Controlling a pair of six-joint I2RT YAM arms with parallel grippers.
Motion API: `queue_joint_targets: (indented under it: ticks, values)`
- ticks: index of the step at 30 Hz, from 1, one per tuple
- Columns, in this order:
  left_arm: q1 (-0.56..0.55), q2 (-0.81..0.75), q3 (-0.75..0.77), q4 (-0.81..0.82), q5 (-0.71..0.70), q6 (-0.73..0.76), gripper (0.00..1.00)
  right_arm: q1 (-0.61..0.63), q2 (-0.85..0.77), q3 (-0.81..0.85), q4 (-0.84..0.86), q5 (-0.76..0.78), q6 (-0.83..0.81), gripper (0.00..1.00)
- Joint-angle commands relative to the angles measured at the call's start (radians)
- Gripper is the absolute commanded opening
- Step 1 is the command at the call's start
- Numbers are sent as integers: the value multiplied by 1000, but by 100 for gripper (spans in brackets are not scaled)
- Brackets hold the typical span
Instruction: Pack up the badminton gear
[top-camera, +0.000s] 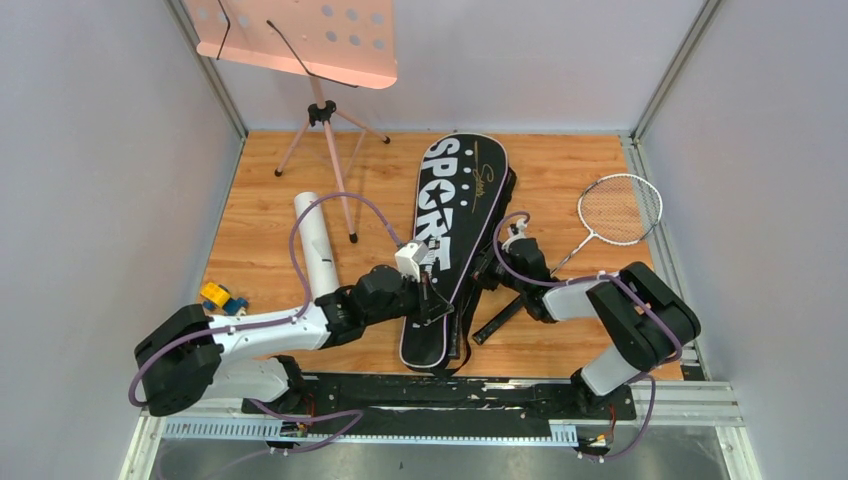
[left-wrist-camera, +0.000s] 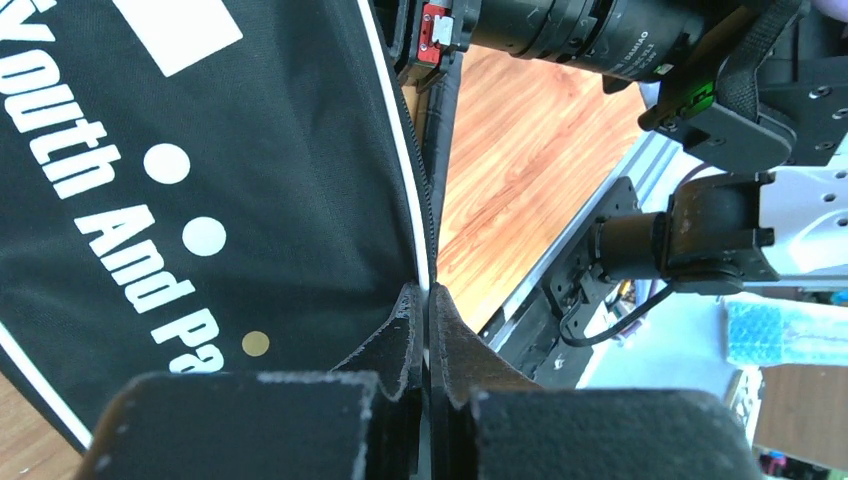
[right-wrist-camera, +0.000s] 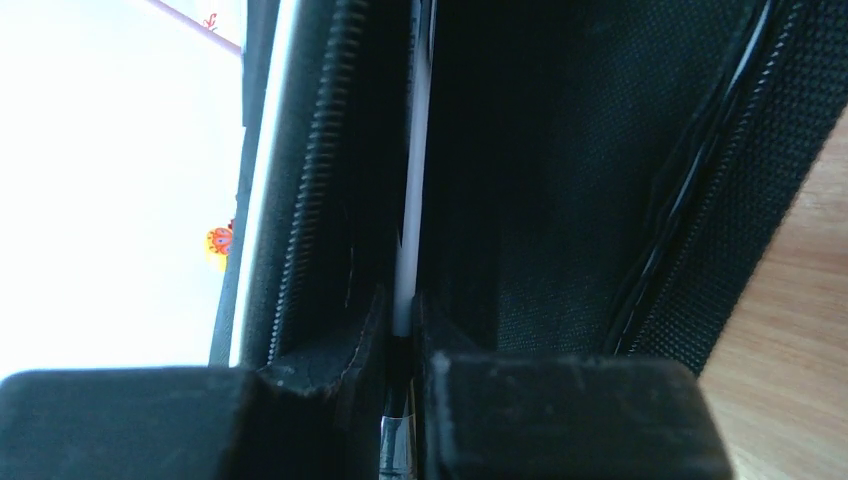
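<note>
The black bag (top-camera: 452, 215) lettered SPORT lies flat in the middle of the wooden floor. My left gripper (top-camera: 436, 304) is shut on the bag's right edge near its lower end; the left wrist view shows the jaws (left-wrist-camera: 428, 292) pinching the white-piped flap (left-wrist-camera: 250, 150). My right gripper (top-camera: 497, 272) is at the bag's right side, shut on a thin white racket shaft (right-wrist-camera: 410, 200) inside the open bag (right-wrist-camera: 540, 180). One silver racket (top-camera: 620, 208) lies at the right, its black handle (top-camera: 498, 323) under my right arm. The white tube (top-camera: 318, 245) lies left of the bag. No shuttlecocks show.
A pink perforated music stand (top-camera: 300, 40) on tripod legs (top-camera: 330, 150) stands at the back left. A small yellow and blue toy (top-camera: 222, 298) lies by the left arm. Grey walls close the floor on three sides.
</note>
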Motion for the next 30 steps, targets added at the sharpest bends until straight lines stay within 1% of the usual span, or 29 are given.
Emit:
queue_joint_targets:
  ticks: [1,8,12,16,20,21,23,24,26,28,30]
  values:
    - [-12,-36,-38,164,90,-113,0,-9,35,72,153,138,79,0]
    - [-11,-10,-130,354,61,-218,0,5,110,135,140,196,141,0]
    - [-11,9,-135,387,67,-229,0,18,159,169,144,229,169,0]
    - [-11,2,-115,296,15,-177,0,28,211,219,135,227,156,0]
    - [-10,-17,-99,191,-102,-128,0,38,258,274,88,188,118,0]
    - [-9,-20,-91,149,-119,-118,0,40,260,276,83,177,110,2]
    - [-6,-29,-77,76,-168,-92,2,44,256,275,69,151,93,10]
    - [-4,-32,-73,56,-185,-81,4,45,252,278,57,136,82,15]
    - [0,-32,-65,15,-230,-67,5,46,237,293,19,96,48,22]
    - [5,-27,-58,-11,-256,-62,5,49,223,330,-47,60,-8,26]
    - [9,-18,-53,-23,-278,-58,5,54,222,395,-143,27,-75,27]
